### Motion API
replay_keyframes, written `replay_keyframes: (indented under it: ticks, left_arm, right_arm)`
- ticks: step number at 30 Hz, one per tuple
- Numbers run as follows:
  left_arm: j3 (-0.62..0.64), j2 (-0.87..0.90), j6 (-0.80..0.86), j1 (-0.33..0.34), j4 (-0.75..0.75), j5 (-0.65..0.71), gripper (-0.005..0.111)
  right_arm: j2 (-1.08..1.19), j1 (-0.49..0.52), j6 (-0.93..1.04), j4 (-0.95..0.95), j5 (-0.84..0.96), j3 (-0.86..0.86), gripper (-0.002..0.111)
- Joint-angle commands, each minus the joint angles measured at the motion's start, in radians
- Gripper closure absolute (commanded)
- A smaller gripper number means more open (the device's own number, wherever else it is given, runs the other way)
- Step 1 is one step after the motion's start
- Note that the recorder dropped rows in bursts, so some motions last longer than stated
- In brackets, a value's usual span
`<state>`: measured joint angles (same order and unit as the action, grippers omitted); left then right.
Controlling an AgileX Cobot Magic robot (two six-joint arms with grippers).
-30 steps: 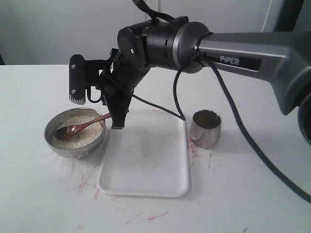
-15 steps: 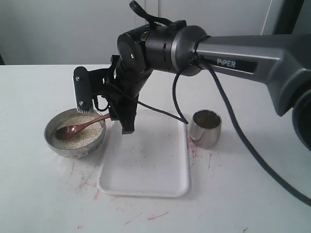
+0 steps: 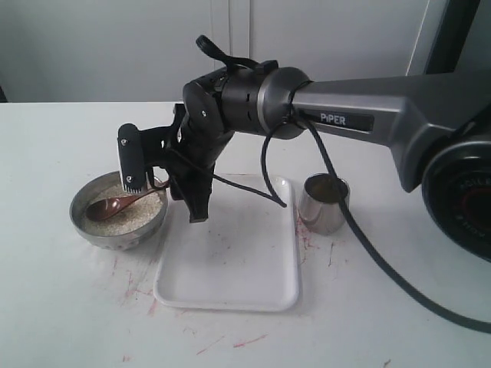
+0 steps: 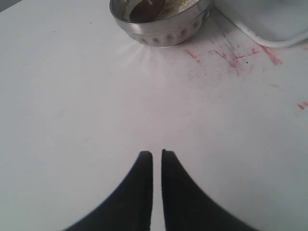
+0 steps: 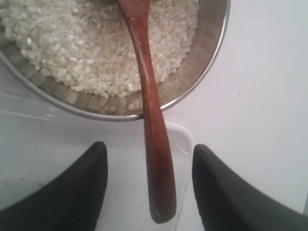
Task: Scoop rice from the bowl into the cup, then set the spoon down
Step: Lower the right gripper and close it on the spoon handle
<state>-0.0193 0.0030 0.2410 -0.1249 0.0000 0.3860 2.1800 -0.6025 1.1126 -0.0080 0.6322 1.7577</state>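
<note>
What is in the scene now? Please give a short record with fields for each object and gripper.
bowl: round, shallow, brushed steel, beside white plastic tray
rice: off-white grains, in bowl
spoon: slim, reddish-brown wood, head in rice, handle over bowl rim
cup: shiny steel, upright, other side of tray
right gripper: open, straddling spoon handle
left gripper: shut, empty, over white table

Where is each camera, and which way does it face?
Exterior: off the arms, facing the table: tray, bowl, cup, right arm, right gripper.
Left wrist: over the table, behind shut left gripper, facing the bowl.
Right wrist: above the bowl's rim, looking down on spoon and rice between open fingers.
Shared: all three show bowl and spoon.
</note>
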Motion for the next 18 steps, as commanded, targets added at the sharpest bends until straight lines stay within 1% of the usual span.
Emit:
replay_keyframes:
  ticks: [1, 15, 18]
  left_arm:
    - [0.009, -0.003, -0.006, -0.007, 0.000, 0.041, 0.092]
    - [0.009, -0.003, -0.006, -0.007, 0.000, 0.041, 0.092]
    - [0.009, -0.003, -0.006, -0.007, 0.000, 0.041, 0.092]
  right_arm:
    - [-0.001, 0.003, 0.009, -0.005, -0.024, -0.003, 0.057]
    - [0.028, 0.003, 0.009, -0.005, -0.054, -0.003, 0.057]
    - [0.028, 0.003, 0.009, -0.005, -0.055, -0.003, 0.060]
